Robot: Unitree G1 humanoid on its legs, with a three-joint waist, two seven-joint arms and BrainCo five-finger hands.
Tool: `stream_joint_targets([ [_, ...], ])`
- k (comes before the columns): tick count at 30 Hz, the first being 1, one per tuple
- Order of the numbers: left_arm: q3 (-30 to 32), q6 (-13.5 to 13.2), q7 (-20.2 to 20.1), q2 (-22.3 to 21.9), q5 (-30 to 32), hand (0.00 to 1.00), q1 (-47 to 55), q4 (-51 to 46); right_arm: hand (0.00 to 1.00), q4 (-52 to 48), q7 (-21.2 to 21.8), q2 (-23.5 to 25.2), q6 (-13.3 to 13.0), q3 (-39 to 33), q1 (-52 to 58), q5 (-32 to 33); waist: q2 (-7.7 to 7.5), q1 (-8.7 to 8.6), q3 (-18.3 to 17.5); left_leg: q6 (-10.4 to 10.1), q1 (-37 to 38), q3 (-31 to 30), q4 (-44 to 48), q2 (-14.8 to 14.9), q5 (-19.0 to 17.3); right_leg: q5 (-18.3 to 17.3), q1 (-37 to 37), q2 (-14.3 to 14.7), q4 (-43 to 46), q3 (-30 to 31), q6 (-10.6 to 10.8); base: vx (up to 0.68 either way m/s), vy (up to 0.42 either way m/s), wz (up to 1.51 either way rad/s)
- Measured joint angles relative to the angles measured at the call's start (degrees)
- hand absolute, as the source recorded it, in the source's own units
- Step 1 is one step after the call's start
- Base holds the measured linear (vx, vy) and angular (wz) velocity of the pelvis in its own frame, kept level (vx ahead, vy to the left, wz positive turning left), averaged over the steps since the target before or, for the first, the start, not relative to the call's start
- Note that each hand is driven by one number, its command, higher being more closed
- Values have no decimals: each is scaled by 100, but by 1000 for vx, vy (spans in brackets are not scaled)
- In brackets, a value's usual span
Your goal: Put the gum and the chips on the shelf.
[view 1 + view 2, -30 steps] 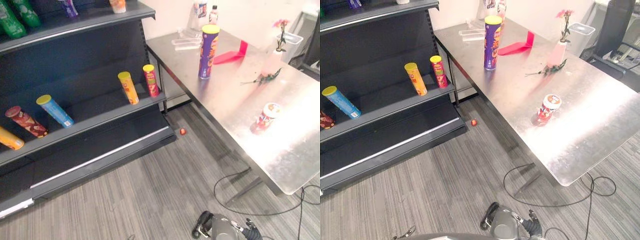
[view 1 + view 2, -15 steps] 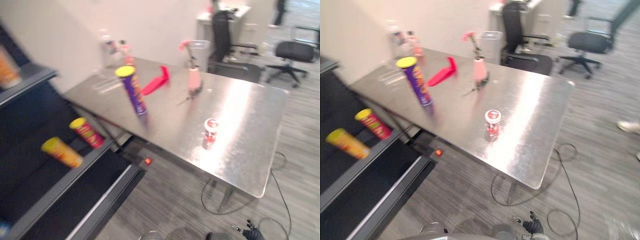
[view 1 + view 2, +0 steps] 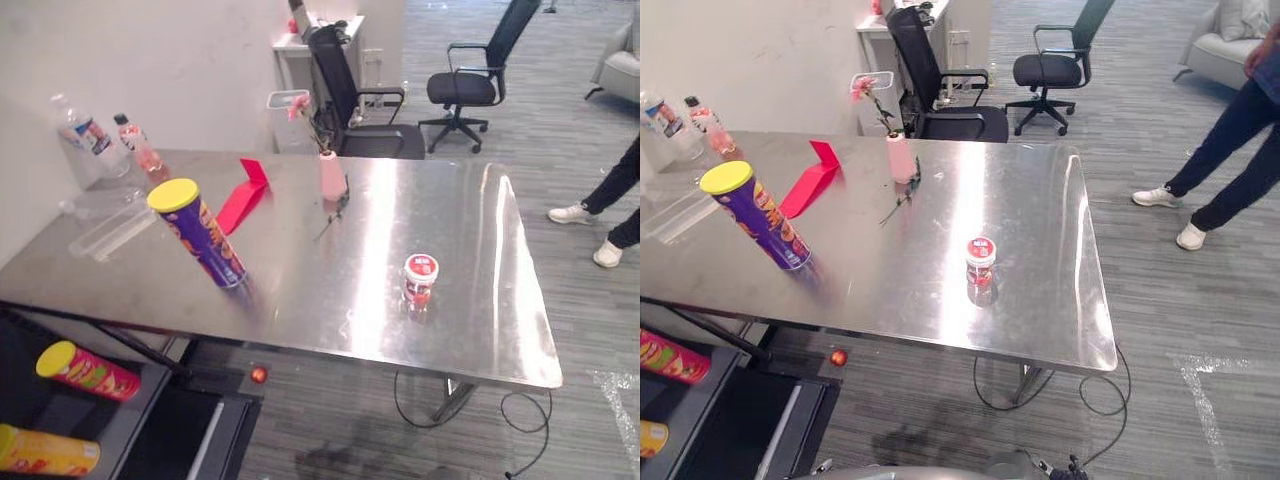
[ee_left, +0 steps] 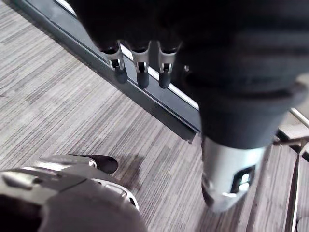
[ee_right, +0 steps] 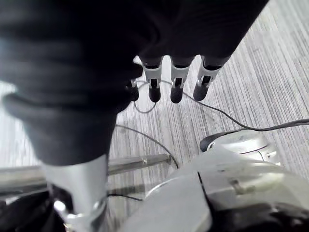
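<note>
On steel table amid office chairs: chips, gum

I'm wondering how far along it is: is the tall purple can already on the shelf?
No, the purple can stands on the steel table, with the small red-lidded tub further along it.

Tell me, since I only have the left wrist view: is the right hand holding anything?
Observer: No. The right hand hangs over the carpet with relaxed fingers, holding nothing.
Operator: Where are the chips?
Observer: The purple chips can stands on the steel table, toward the robot's left.
Operator: And the gum?
Observer: The small red-and-white gum tub stands on the same table, apart from the can, to its right.
</note>
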Motion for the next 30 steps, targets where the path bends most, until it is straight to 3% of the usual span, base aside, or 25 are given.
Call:
stream_joint_targets([
  [4,-3,-6,-327,68,20,0,11,-48,0,-5,-52,75,-64,15,-39,4,-19,23,51,104,127,444,33,166,-232,419,-182,162,-114,-943,-395,-67,-25,-106],
  [5,10,-27,-428,143,18,0,24,-99,0,-3,-50,126,-61,20,-19,6,-171,28,74,97,172,656,58,139,-263,319,-184,122,-230,-1200,-532,-81,-31,-90],
  [7,4,-125,-512,202,19,0,20,-127,0,-1,-58,136,-46,8,59,43,-250,15,120,93,235,808,46,105,-263,341,-189,96,-306,-1280,-496,-59,20,-51],
  [12,3,-182,-739,183,21,0,90,-134,0,26,-280,151,12,-224,292,705,-253,29,87,17,366,865,-66,98,-238,471,-1,174,-652,-1294,-365,32,17,-5],
  [21,175,75,-772,126,213,0,214,-472,0,-166,-915,138,14,-1190,48,1240,-265,177,79,50,630,1083,-146,111,-331,728,290,333,-1103,-1160,-276,103,30,-14],
  [24,350,112,-777,120,258,0,252,-579,0,-603,-1005,-13,14,-1889,-56,1387,-340,195,98,59,736,1145,-144,108,-394,732,366,339,-1118,-1160,-279,27,9,-10],
  [30,426,125,-826,115,395,0,481,-752,0,-2254,-1015,-720,-38,-2407,-300,1313,-372,177,51,97,815,1314,-121,61,-537,769,347,301,-1200,-1097,-221,-7,0,-13],
])
